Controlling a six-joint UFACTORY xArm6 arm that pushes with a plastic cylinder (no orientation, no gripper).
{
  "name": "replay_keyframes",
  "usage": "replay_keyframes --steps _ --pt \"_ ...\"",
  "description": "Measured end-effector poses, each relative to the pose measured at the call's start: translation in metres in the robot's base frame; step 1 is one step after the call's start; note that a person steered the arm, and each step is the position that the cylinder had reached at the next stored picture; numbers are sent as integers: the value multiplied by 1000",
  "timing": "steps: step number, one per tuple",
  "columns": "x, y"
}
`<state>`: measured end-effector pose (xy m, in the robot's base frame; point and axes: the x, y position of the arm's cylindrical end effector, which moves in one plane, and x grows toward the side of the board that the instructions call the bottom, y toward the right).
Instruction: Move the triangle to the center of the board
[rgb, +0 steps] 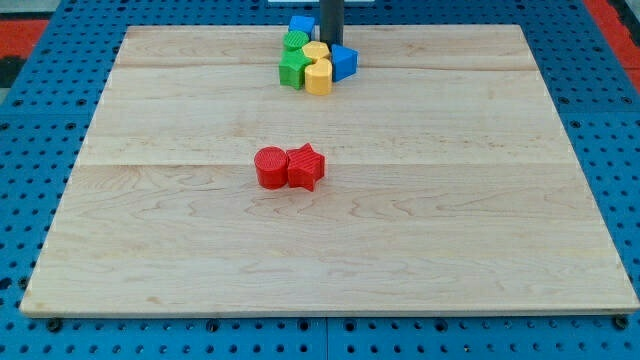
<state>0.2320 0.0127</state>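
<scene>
Camera view: my tip (331, 44) touching blue triangle (343, 63), top cluster.

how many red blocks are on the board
2: a red cylinder and a red star, touching, side by side near the board's middle. Another could be hidden behind the top cluster.

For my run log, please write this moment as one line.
tip: at cluster near view's top, beside blue triangle | triangle: not at center | center: red cylinder touching red star | board

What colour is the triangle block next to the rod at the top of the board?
Blue. The triangle shows in the camera view, just right of my tip.
</scene>
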Motion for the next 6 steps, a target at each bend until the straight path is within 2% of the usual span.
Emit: replay_keyframes --steps 3,6 --pt "18 13" --pt "70 13"
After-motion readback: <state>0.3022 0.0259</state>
